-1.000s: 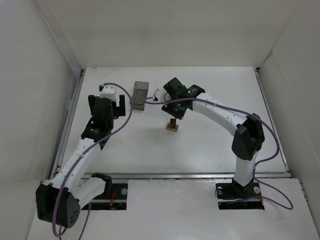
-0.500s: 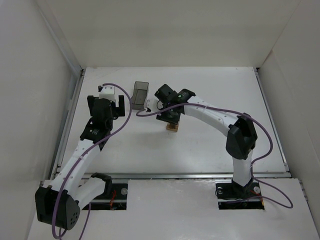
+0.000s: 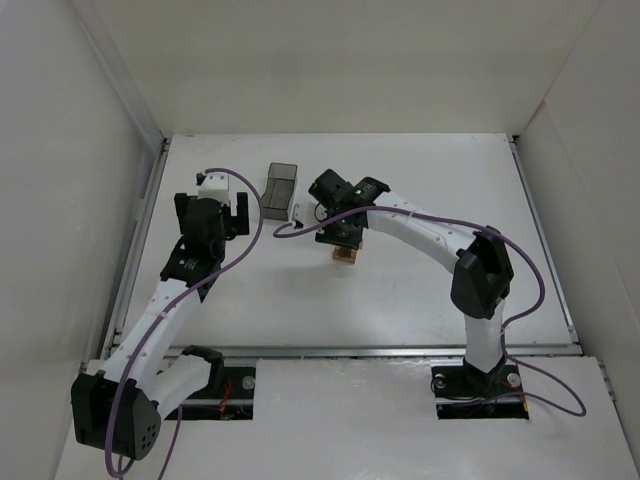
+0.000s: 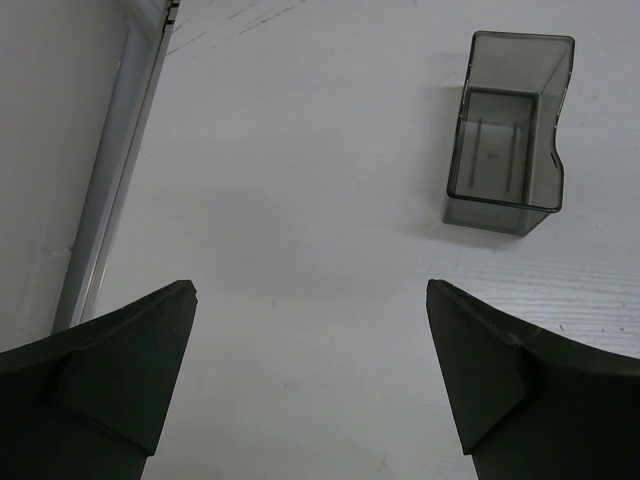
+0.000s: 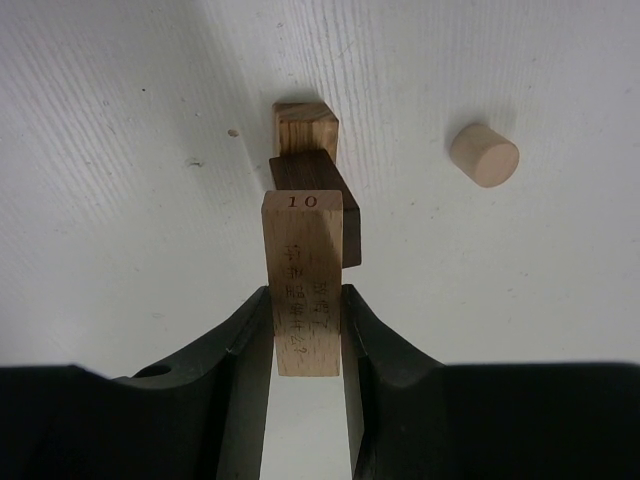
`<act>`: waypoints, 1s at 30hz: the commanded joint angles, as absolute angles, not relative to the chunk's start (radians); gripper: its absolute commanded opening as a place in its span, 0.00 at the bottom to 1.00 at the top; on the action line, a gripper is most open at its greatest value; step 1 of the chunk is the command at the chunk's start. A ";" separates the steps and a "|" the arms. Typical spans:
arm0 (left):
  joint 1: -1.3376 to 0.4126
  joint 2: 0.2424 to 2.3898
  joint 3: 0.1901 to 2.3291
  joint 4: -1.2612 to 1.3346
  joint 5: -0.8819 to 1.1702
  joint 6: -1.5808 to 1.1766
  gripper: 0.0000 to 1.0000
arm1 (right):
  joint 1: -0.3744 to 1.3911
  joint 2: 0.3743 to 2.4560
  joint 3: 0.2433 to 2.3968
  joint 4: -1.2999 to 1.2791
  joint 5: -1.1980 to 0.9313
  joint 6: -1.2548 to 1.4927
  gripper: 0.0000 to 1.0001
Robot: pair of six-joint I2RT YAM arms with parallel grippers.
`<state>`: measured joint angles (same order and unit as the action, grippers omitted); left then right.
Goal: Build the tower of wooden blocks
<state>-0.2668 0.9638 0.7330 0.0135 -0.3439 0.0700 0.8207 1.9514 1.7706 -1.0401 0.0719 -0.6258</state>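
The top camera shows the wood block tower (image 3: 346, 256) only as a small tan stub in the middle of the table (image 3: 430, 180), half hidden under the right gripper (image 3: 340, 236), which hangs directly over it. The right wrist camera gives the detail: the right gripper (image 5: 305, 293) is closed narrowly on a light numbered block (image 5: 302, 250) marked "10", pinched by its long sides. Just past that block's tip lies a dark block (image 5: 322, 200) across a pale block (image 5: 305, 125). Whether the held piece touches the dark one cannot be told. A short wooden peg (image 5: 484, 155) lies apart to the right, unseen from above. The left gripper (image 3: 222, 205) sits left of the grey bin (image 3: 281, 190). Its own camera shows the left gripper (image 4: 310, 290) spread wide and empty, and the grey bin (image 4: 510, 200) open-topped.
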 commanded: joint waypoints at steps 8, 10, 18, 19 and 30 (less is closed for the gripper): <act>-0.264 0.946 0.729 0.035 -0.339 0.072 0.99 | 0.813 1.953 1.827 -1.025 0.043 -0.644 0.05; -0.264 0.946 0.729 0.035 -0.339 0.072 0.99 | 0.813 1.953 1.836 -1.025 0.034 -0.644 0.05; -0.264 0.937 0.719 0.035 -0.339 0.072 0.99 | 0.804 1.973 1.836 -1.025 0.034 -0.653 0.06; -0.264 0.937 0.719 0.035 -0.339 0.072 0.99 | 0.804 1.973 1.836 -1.025 0.044 -0.653 0.06; -0.264 0.937 0.719 0.026 -0.339 0.072 0.99 | 0.804 1.982 1.807 -1.015 0.044 -0.653 0.11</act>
